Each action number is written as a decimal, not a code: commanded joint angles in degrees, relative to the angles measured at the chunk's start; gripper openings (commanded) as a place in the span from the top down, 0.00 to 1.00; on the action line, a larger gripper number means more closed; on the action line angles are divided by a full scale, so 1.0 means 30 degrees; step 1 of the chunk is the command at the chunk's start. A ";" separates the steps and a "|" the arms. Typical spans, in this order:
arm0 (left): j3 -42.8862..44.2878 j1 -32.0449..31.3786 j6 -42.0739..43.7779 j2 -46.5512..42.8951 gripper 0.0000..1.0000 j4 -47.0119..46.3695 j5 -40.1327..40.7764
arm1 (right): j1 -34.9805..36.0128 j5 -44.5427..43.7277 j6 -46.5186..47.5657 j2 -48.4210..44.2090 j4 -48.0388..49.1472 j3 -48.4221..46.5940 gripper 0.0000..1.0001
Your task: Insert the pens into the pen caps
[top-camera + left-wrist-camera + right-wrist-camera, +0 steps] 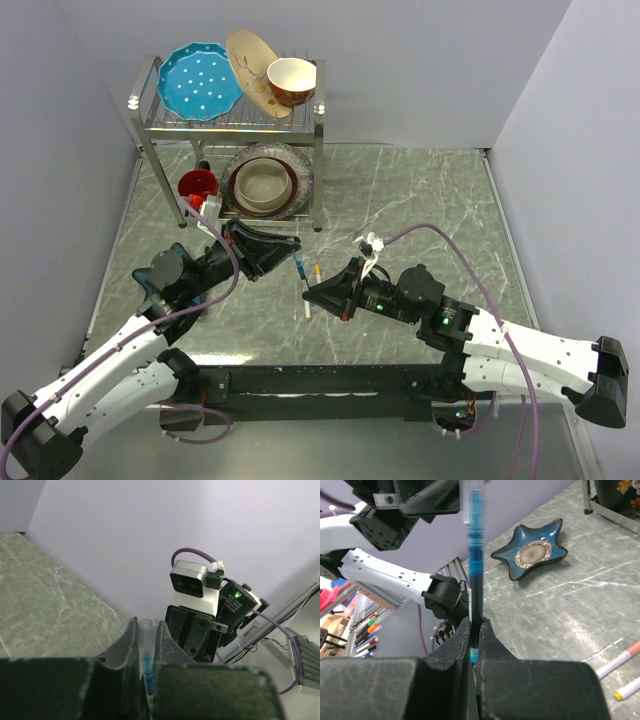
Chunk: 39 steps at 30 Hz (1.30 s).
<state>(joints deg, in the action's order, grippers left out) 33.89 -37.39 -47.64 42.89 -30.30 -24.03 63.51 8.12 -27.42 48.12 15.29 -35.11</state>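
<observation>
Blue pen (476,575) held at both ends. Right end effector (475,636) grasps lower end. Left end effector (146,630), at 11 o'clock, grasps clear upper end. Two white pens (619,661) lie on surface (420,200) nearby.

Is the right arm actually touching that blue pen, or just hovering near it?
Touching. The right wrist view shows the blue pen pinched between the jaws of the right gripper.

- Bright and even from overhead, with short, soft shadows on the table (430,200).
- Faint sheen along its near edge.
- Blurred and dark across the near foreground of both wrist views.
</observation>
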 commanded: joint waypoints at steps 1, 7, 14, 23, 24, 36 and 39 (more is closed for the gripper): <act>-0.1298 -0.0514 -0.2452 0.0408 0.99 -0.2984 -0.1889 | 0.0101 -0.1122 0.0145 -0.0511 0.1754 -0.0014 1.00; -0.3911 -0.3300 -0.3398 -0.0118 0.99 -0.3381 0.1181 | -0.0220 -0.2677 0.1727 0.0249 0.3017 -0.2060 1.00; -0.4909 -0.3533 -0.3634 0.0495 0.99 -0.2851 0.1388 | -0.1418 -0.5166 0.2314 0.0425 0.3545 -0.3704 1.00; -0.6464 -0.4147 -0.5303 0.3099 0.99 -0.4578 0.1361 | -0.4730 -0.3150 0.1903 0.2179 0.3283 -0.6661 1.00; -0.6230 -0.4265 -0.5187 0.3249 0.99 -0.3764 0.1505 | -0.5052 -0.3088 0.2107 0.2328 0.3109 -0.7158 1.00; -0.8217 -0.5760 -0.8083 0.6119 0.99 -1.1129 0.2650 | -0.6314 -0.0574 0.1699 0.4380 0.4302 -0.6202 1.00; -0.8193 -0.5790 -0.8642 0.6942 0.99 -1.3162 0.2093 | -0.6432 0.0278 0.2253 0.4059 0.4690 -0.5321 1.00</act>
<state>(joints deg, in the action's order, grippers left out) 12.71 -46.35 -65.91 59.83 -69.21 9.23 48.60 20.38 -20.10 61.45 -7.25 -48.49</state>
